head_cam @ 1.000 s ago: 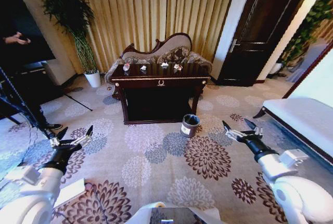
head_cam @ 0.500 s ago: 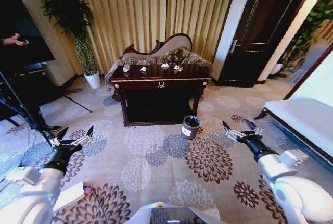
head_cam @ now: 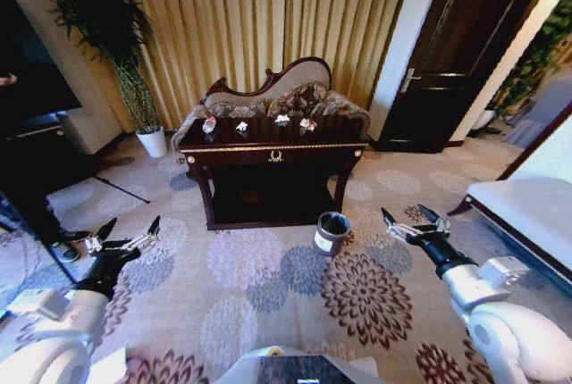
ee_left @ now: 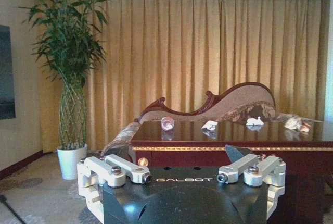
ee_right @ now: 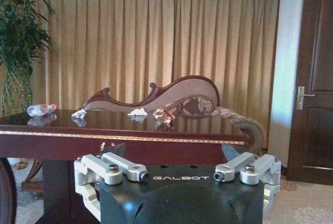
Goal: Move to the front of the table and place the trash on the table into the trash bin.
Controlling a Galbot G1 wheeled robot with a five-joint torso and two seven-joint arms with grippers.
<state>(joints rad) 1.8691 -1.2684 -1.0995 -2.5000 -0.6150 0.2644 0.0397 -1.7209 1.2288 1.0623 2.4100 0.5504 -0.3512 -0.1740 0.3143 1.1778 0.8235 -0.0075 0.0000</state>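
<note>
Nearest, the left gripper (head_cam: pixel 129 230) and right gripper (head_cam: pixel 410 219) are hovering released, fingers spread, over open carpet (head_cam: pixel 268 304). Beyond, the trash bin (head_cam: pixel 332 233) is standing off the table's (head_cam: pixel 273 154) front right leg. Bottle (head_cam: pixel 209 124) and paper scraps (head_cam: pixel 281 121) are lying along the tabletop's far edge.

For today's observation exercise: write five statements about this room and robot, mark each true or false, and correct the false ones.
1. The bottle lies on the table. True.
2. The bin stands on the table. False: it stands on the carpet by the table's right front leg.
3. Both grippers, left and right, are open and hold nothing. True.
4. Paper scraps lie on the carpet. False: they lie on the table.
5. A sofa stands behind the table. True.
</note>
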